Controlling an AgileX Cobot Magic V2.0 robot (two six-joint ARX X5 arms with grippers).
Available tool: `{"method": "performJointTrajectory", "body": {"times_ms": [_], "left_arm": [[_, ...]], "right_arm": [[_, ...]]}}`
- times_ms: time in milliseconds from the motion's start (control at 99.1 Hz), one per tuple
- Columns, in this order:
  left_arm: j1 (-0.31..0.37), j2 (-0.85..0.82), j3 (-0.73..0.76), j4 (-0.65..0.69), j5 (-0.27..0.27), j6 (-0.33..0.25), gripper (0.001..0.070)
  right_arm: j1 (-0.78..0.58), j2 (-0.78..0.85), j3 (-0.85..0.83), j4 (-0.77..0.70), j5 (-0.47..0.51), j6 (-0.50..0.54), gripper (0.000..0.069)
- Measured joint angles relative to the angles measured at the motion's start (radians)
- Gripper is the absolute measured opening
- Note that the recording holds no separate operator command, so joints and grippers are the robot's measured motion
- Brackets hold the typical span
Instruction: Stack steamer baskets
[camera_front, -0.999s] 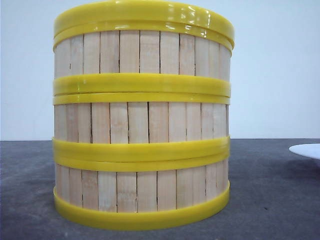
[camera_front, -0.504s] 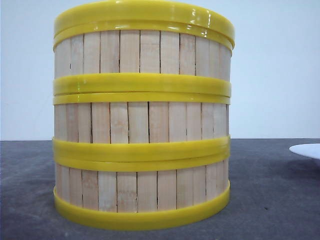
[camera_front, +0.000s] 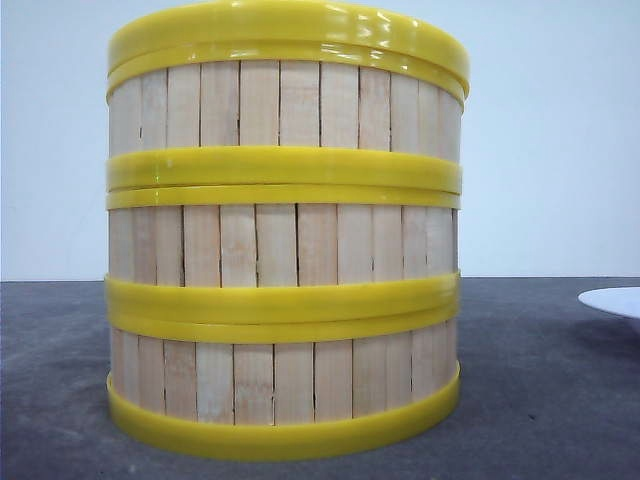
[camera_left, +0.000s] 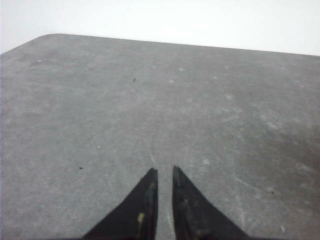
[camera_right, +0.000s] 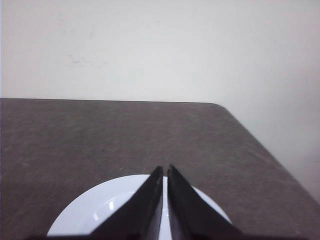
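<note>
Standing three high on the bench (camera_front: 560, 400), steamer baskets (camera_front: 285, 235) appear aligned. Left gripper (camera_left: 165, 172) and right gripper (camera_right: 165, 170) nearly closed, empty; advise staying clear of the stack.

A plain white wall (camera_front: 550, 140) fills the background, smooth and evenly lit, with only faint smudges visible in the right wrist view. Below it runs a dark grey tabletop (camera_front: 540, 400), matte and slightly mottled, with pale specks and fine scratches across its surface in the left wrist view. Its far edge meets the wall in a straight line, and its corners are rounded. The light is soft and diffuse, casting only weak shadows.
</note>
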Motion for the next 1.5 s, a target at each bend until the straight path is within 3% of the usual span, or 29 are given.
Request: {"method": "performJointTrajectory", "body": {"times_ms": [535,1503], "left_arm": [[0.0,0.0,0.0,0.0,0.0,0.0,0.0025],[0.0,0.0,0.0,0.0,0.0,0.0,0.0025]], "right_arm": [[0.0,-0.111,-0.159,0.01,-0.053,0.021,0.0011],[-0.001,-0.119,-0.162,0.013,-0.068,0.072,0.0011]]}}
